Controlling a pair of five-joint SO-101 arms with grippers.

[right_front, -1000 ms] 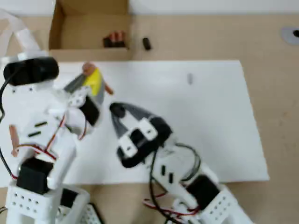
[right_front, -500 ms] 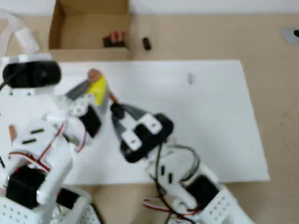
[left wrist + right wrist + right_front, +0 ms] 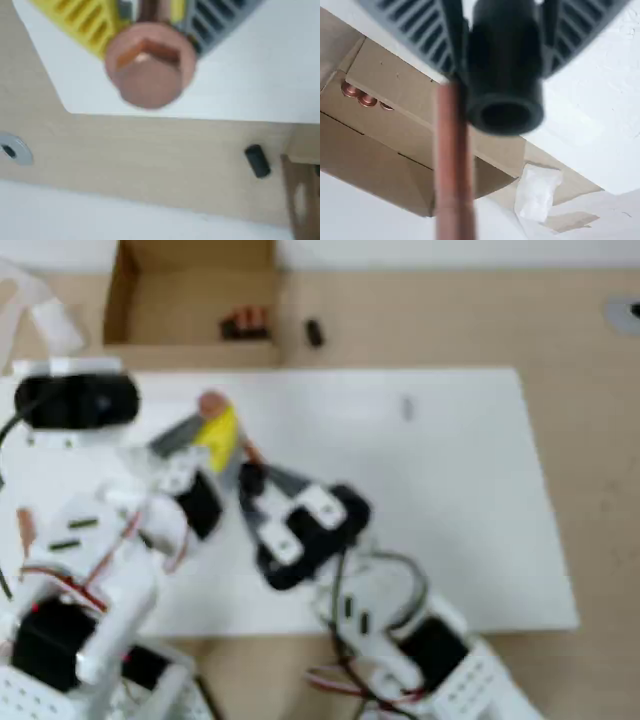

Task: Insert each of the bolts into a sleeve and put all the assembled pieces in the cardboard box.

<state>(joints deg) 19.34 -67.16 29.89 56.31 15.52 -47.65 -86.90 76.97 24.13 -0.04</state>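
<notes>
Copper bolt [image 3: 149, 70] head-on from left wrist; sleeve [image 3: 505, 75] bore from right.

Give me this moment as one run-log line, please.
left gripper shut on bolt | right gripper shut on sleeve | bolt shaft beside sleeve opening, not inserted | cardboard box holds assembled pieces

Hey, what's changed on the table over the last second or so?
The left gripper, holding the copper bolt, swung toward the right gripper, bringing the bolt's shaft close beside the black sleeve held there, not yet inside it. The right gripper barely shifted. The cardboard box, the pieces in it and the loose sleeve beside it stayed put.
</notes>
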